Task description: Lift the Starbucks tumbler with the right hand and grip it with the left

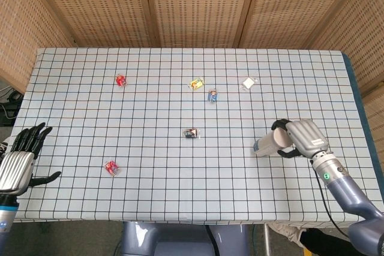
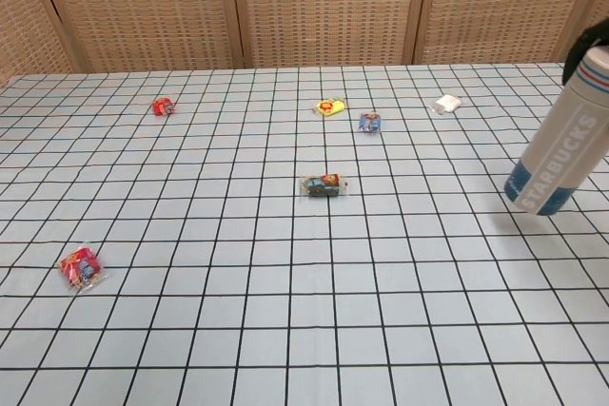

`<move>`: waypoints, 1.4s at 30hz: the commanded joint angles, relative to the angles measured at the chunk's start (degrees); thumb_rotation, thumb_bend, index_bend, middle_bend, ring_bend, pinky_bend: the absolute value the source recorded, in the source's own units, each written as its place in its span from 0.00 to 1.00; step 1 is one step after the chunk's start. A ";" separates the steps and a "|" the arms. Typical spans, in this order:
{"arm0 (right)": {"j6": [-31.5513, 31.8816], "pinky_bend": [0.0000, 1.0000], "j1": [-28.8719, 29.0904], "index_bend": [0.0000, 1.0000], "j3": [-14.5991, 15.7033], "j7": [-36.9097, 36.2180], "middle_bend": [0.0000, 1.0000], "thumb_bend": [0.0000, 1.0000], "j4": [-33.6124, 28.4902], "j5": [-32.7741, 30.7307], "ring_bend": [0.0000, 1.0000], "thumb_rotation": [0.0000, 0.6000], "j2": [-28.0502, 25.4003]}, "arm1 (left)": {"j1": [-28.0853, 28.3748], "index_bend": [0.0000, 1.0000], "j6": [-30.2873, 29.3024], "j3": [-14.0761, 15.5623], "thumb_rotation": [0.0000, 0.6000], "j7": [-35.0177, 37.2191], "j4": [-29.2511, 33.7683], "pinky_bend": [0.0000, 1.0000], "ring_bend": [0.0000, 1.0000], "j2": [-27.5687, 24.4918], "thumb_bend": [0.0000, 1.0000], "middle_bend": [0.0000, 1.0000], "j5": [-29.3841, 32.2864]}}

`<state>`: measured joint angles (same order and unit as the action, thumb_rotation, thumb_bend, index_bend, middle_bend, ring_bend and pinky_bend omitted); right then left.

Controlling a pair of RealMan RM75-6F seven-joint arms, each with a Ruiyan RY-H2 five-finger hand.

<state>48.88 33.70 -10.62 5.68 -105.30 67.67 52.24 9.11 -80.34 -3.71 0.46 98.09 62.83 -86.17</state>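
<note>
Far left, the left hand [image 1: 19, 161] is starting to move in from the table's near-left corner, fingers spread apart and nothing held in them. It's only caught in the head view.

Scattered across the checked tablecloth [image 1: 150, 196] are small wrapped snacks: a red one [image 2: 80, 266] near the front left, another red one [image 2: 163, 106] further back, a dark one [image 2: 324, 185] about mid-table, then a yellow one [image 2: 330, 106], a blue one [image 2: 369, 122] and a white packet [image 2: 446, 103] toward the back right. Their print is too tiny to be read.

On the right, the tumbler [image 2: 559, 146] is gripped near its top by the right hand [image 1: 303, 138], fingers wrapped around it. It's tilted, and in the chest view its blue base looks to be lifted clear of the cloth, a shadow showing underneath. "STARBUCKS" can be read running up the white body.

What could go wrong: since it's held high and leaning, the smooth body could be let slip or swing if the grip isn't tight. The left hand is well apart from it, so a long carry is needed, and a clumsy handover could get it knocked loose.
</note>
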 commanded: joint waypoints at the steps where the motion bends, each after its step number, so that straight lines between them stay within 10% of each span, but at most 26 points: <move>1: -0.51 0.68 3.82 0.59 -2.48 5.15 0.59 0.57 -5.35 -3.06 0.58 1.00 -1.65 | 4.79 0.00 4.14 -2.49 1.00 9.61 -3.43 0.00 0.00 0.94 0.00 0.00 -1.37; 14: 2.84 0.68 23.18 0.58 -6.73 26.62 0.59 0.59 -11.60 -28.90 0.58 1.00 7.03 | 24.50 0.00 20.74 -6.20 1.00 40.84 -13.96 0.00 0.00 11.10 0.00 0.00 -5.55; 26: 7.04 0.68 33.96 0.58 -8.32 31.40 0.59 0.59 -9.83 -42.32 0.58 1.00 13.63 | 34.00 0.00 27.69 -9.49 1.00 44.57 -19.72 0.00 0.00 24.30 0.00 0.00 0.45; 42: 8.16 0.68 37.55 0.59 -8.60 28.64 0.60 0.60 -8.19 -43.44 0.58 1.00 17.11 | 40.76 0.00 33.53 -11.40 1.00 45.44 -22.35 0.00 0.00 31.59 0.00 0.00 5.65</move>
<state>57.12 71.12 -19.18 34.44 -113.42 24.35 69.33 49.61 -47.07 -14.93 46.02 75.74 94.19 -80.78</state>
